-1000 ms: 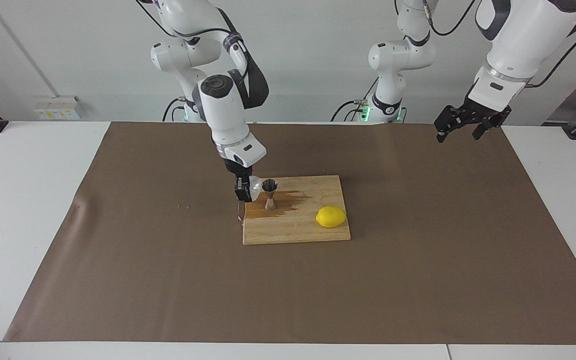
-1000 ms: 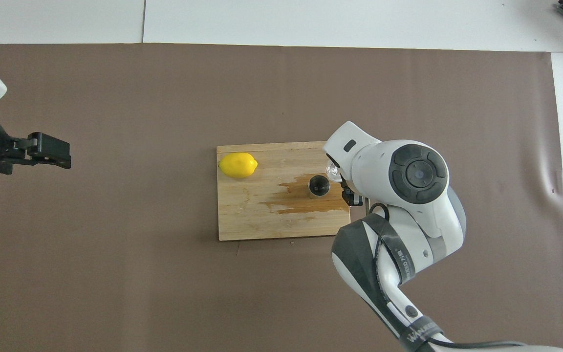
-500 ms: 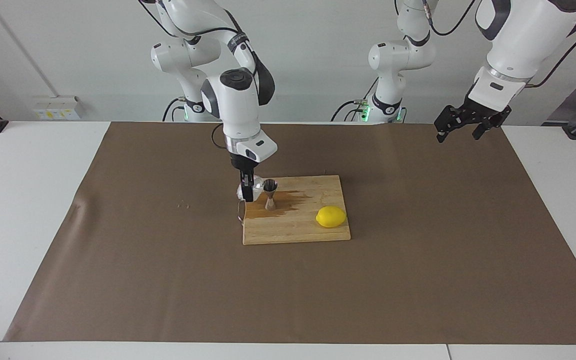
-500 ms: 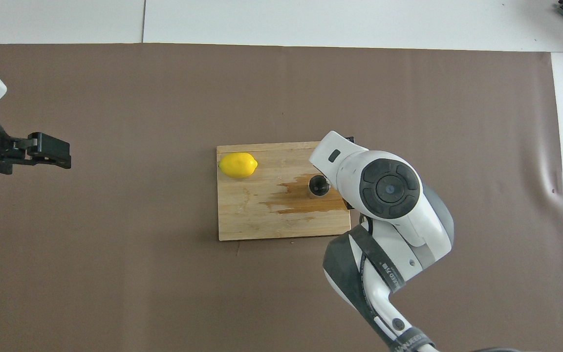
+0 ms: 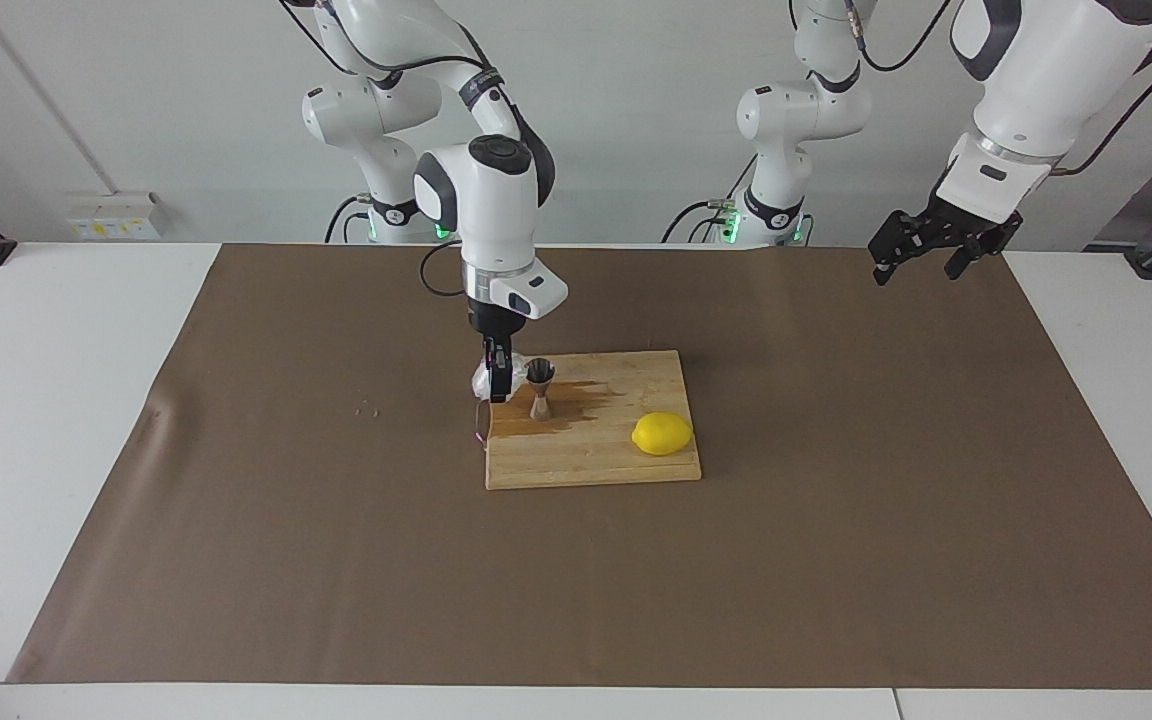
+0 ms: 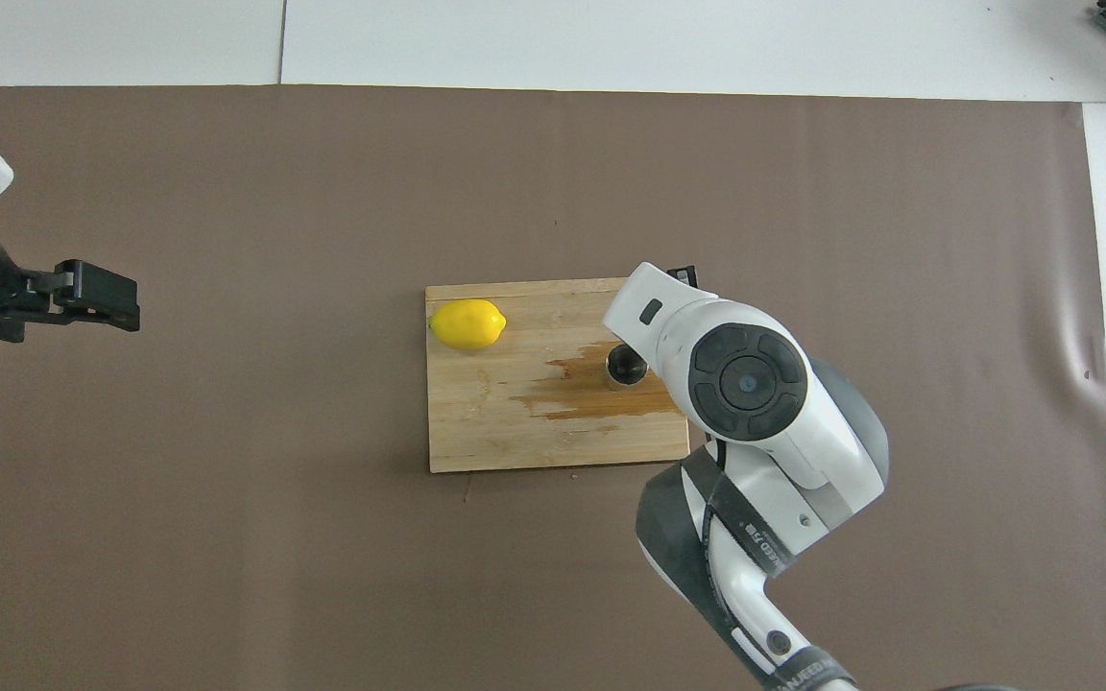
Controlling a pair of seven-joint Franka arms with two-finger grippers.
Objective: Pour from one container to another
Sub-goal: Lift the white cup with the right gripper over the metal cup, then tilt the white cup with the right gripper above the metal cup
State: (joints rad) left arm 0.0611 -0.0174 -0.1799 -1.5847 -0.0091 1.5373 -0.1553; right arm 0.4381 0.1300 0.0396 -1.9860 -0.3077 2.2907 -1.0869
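Right gripper [image 5: 497,385] clamps glass cup [image 5: 485,380] at board [image 5: 636,470] edge beside jigger [image 5: 540,388]; slick, brittle, grip sides. Left gripper [image 5: 926,252] waits, fingers apart.

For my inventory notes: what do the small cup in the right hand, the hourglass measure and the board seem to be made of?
Glass cup: looks like clear glass; see-through with bright glints. It is partly hidden by the right hand.
Jigger: seems to be polished steel; silvery shine, dark inside.
Cutting board: pale wood, possibly bamboo; fine parallel grain, matte, with a darker wet-looking patch around the jigger.
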